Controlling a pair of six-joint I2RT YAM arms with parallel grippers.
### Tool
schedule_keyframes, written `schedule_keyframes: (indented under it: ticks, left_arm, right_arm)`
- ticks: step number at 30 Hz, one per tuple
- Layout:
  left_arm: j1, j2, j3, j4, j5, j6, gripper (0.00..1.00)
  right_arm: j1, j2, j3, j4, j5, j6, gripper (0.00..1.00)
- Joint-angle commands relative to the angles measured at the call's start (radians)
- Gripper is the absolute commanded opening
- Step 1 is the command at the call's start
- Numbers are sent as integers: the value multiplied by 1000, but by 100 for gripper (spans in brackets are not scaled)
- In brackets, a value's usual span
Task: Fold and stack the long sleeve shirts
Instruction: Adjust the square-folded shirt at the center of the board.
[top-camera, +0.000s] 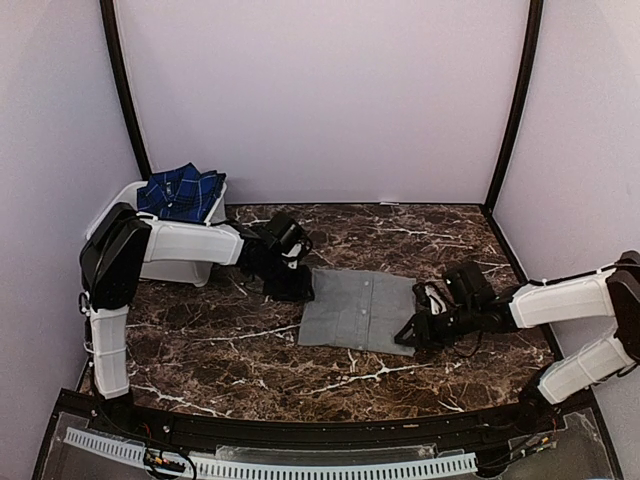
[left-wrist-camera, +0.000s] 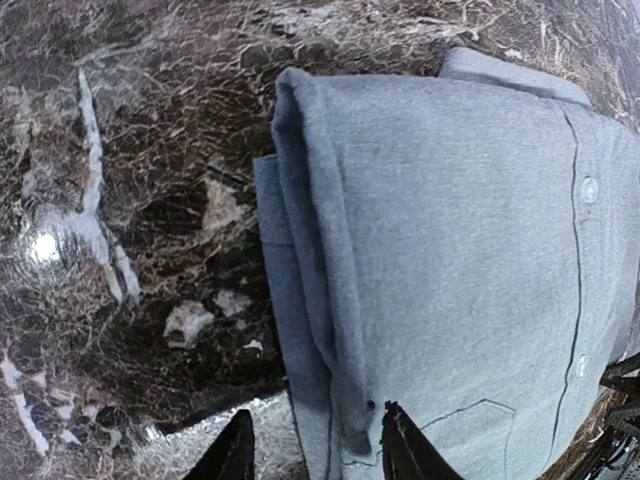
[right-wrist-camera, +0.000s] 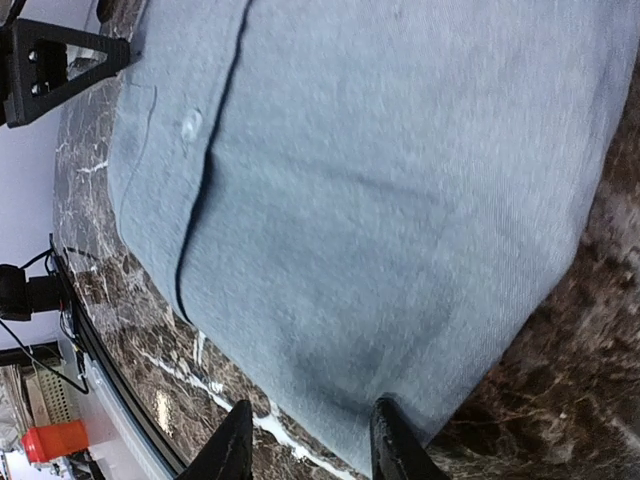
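A plain grey long sleeve shirt (top-camera: 358, 310) lies folded into a flat rectangle in the middle of the marble table, buttons up. The plaid shirt (top-camera: 181, 192) sits folded on top of the white tub at the back left. My left gripper (top-camera: 290, 285) is at the grey shirt's far left corner. In the left wrist view this gripper (left-wrist-camera: 318, 455) is open, its fingers straddling the shirt's (left-wrist-camera: 450, 250) layered side edge. My right gripper (top-camera: 412, 330) is low at the shirt's near right edge. It (right-wrist-camera: 312, 445) is open too, with the rim of the grey cloth (right-wrist-camera: 380, 180) between its fingertips.
The white tub (top-camera: 120, 200) stands against the left wall behind my left arm. Purple walls close in the back and both sides. A black rail (top-camera: 300, 430) runs along the table's near edge. Bare marble (top-camera: 240, 370) lies in front of the shirt.
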Motion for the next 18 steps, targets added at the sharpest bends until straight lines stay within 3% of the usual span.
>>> schedule_keyframes:
  ticks: [1, 7, 18]
  left_arm:
    - [-3, 13, 33, -25, 4, -8, 43]
    - [-12, 29, 12, -32, 43, -30, 45]
    - [-62, 60, -37, -91, 20, -101, 46]
  right_arm:
    - [28, -2, -74, 102, -11, 46, 37]
    - [31, -50, -99, 61, 17, 43, 36]
    - [31, -200, 32, -141, 163, 13, 37]
